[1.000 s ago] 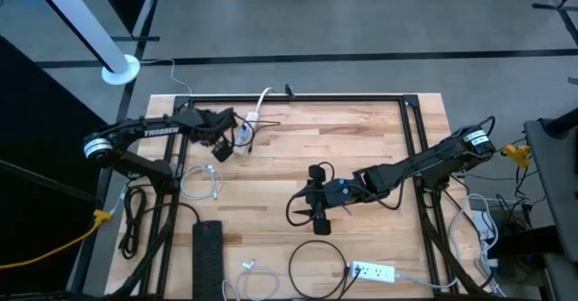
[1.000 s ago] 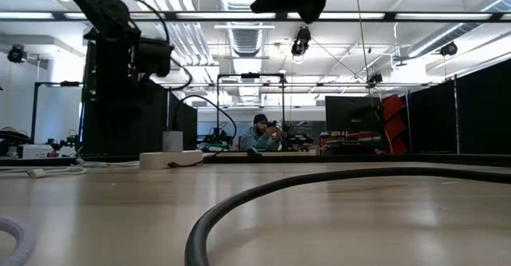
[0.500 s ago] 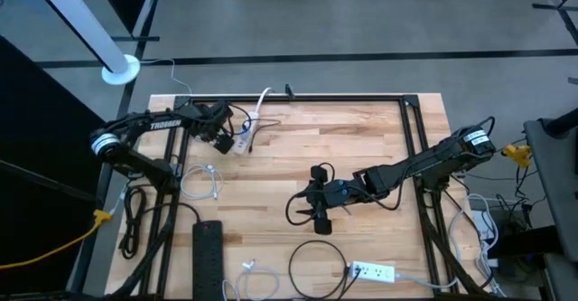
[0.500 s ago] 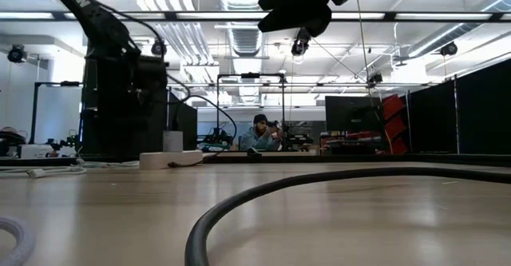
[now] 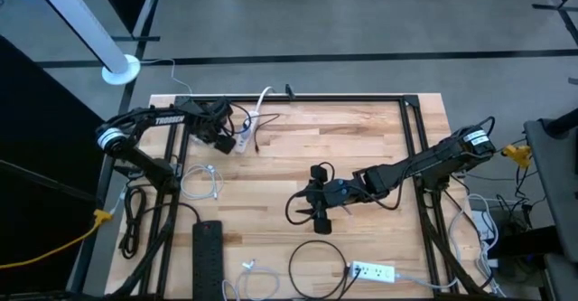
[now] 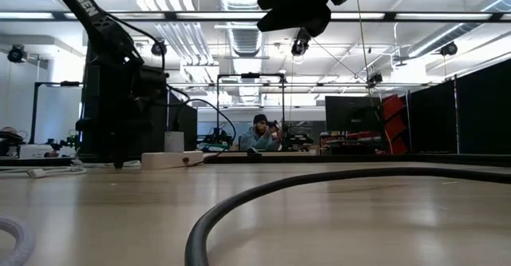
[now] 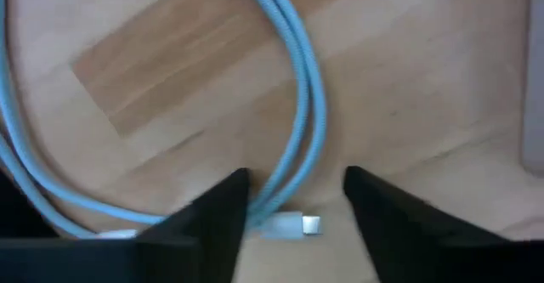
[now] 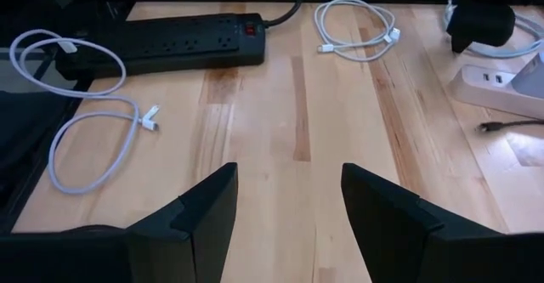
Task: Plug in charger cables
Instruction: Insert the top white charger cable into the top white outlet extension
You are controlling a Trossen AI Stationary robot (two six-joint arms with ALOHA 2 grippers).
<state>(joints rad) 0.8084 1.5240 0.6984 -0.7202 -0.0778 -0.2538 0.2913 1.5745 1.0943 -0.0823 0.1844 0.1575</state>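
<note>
Now the left gripper (image 5: 226, 141) is down at the table's (image 5: 361, 138) eleven o'clock corner, right beside a white power strip (image 5: 246, 131). Its wrist view shows its fingers (image 7: 212, 219) spread apart, straddling a pale blue charger cable (image 7: 302, 96) whose small plug tip (image 7: 293, 225) lies on the wood between them, not gripped. Over at centre, the right gripper (image 5: 318, 212) hovers above bare wood, fingers (image 8: 387, 206) wide apart with nothing between them. From the right wrist, a looped white cable (image 8: 85, 143) lies loose near a black power strip (image 8: 161, 41), another white coil (image 8: 357, 24) beyond it. A second white strip (image 5: 373, 271) rests at five o'clock.
</note>
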